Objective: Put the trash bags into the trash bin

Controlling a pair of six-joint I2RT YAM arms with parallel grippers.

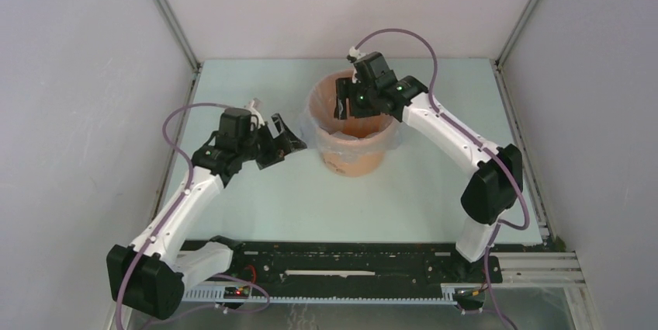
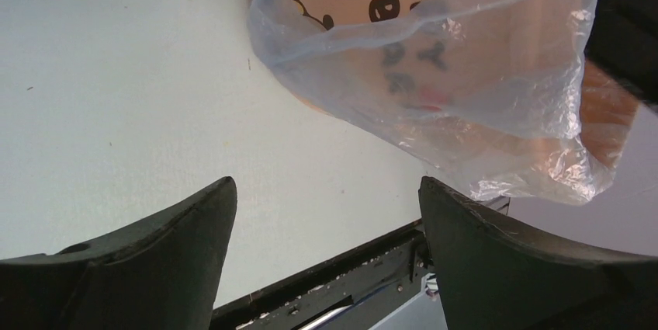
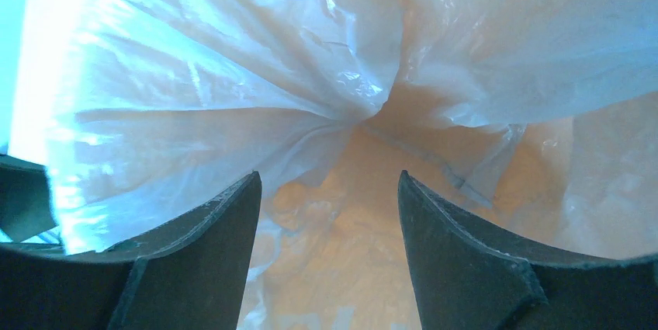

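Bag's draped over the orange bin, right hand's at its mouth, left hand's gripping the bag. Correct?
Not quite. The left wrist view shows the left hand open beside the bin, gripping nothing; the bag hangs clear of it. Rest stands.

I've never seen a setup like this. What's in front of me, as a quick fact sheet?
bin: orange, upright, middle of the table
bag: thin film lining the bin, draped over its rim
left gripper: open, empty, beside the bin
right gripper: open, empty, at the bin's mouth, pointing at the bag
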